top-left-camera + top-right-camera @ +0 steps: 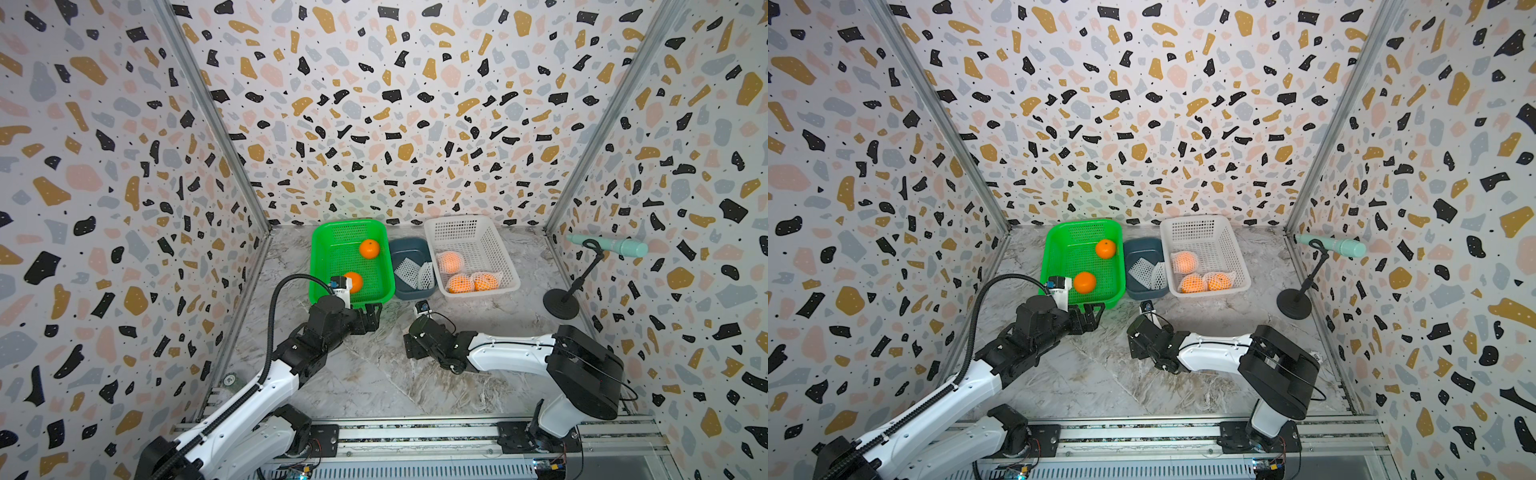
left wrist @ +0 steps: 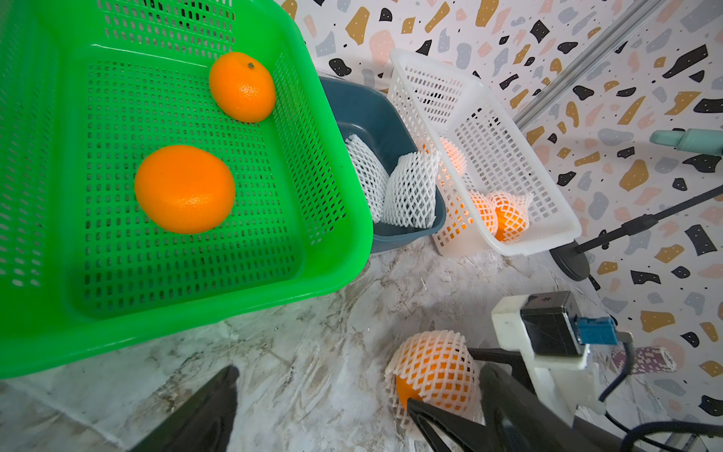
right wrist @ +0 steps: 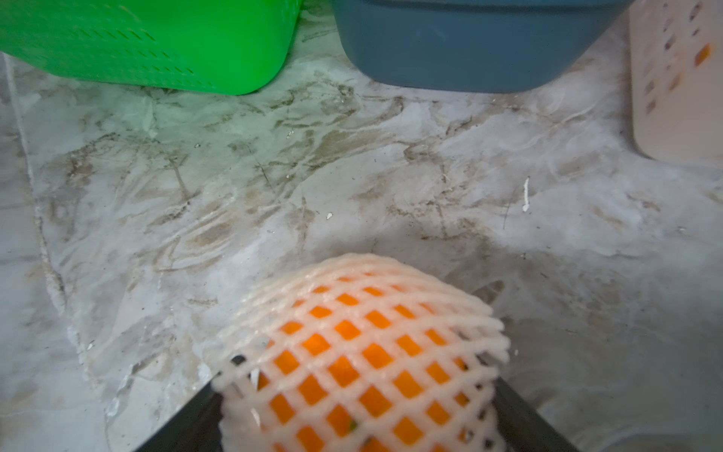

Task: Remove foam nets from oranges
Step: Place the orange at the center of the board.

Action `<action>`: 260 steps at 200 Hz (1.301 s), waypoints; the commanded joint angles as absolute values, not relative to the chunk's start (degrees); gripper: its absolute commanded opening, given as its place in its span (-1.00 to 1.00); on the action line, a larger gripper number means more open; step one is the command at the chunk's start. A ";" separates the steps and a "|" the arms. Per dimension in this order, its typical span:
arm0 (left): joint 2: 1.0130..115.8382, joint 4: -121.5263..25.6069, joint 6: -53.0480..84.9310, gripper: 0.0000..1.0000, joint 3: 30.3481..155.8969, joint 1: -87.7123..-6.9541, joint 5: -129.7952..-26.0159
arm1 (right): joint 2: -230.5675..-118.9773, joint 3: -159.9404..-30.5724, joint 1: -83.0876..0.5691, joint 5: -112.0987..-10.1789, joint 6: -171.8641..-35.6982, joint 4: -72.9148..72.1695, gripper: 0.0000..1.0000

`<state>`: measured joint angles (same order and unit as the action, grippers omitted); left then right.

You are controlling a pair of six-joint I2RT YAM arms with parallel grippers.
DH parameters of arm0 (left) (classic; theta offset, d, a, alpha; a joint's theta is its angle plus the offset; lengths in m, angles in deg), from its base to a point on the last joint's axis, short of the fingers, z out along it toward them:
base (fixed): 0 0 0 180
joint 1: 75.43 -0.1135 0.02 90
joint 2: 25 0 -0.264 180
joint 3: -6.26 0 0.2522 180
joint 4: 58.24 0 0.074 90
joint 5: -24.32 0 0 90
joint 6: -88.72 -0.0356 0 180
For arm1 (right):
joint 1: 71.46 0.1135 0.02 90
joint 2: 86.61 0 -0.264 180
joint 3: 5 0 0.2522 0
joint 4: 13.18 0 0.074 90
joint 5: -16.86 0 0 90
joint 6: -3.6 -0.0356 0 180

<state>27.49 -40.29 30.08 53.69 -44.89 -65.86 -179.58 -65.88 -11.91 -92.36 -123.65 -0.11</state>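
Observation:
A netted orange [image 3: 360,352] sits on the marble table between the fingers of my right gripper [image 3: 360,391], which is shut on it; the left wrist view shows the same orange [image 2: 434,375]. It is hidden under the right gripper [image 1: 411,345] in both top views. My left gripper [image 1: 372,316] stands open and empty just before the green basket [image 1: 320,266]. Two bare oranges [image 1: 369,249] [image 1: 354,281] lie in that basket. Three netted oranges [image 1: 451,262] [image 1: 460,284] [image 1: 486,281] lie in the white basket [image 1: 505,266]. Two empty foam nets [image 1: 407,272] [image 1: 426,275] lie in the blue bin [image 1: 409,249].
The three containers stand side by side along the back wall. A black stand [image 1: 561,303] holding a teal handle [image 1: 606,246] is at the right wall. Patterned walls close in three sides; the arms' rail [image 1: 415,436] runs along the front.

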 commanded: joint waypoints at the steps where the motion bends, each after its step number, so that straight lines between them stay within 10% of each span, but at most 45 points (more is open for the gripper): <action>1: 27.28 -42.68 30.49 0.94 53.16 -44.76 -66.73 | -178.78 -67.72 -11.69 -92.02 -123.75 -0.22 0.74; 260: 28.70 -46.42 31.76 0.94 52.99 -44.76 -66.65 | -166.14 -59.65 -21.23 -76.73 -119.27 -5.71 0.80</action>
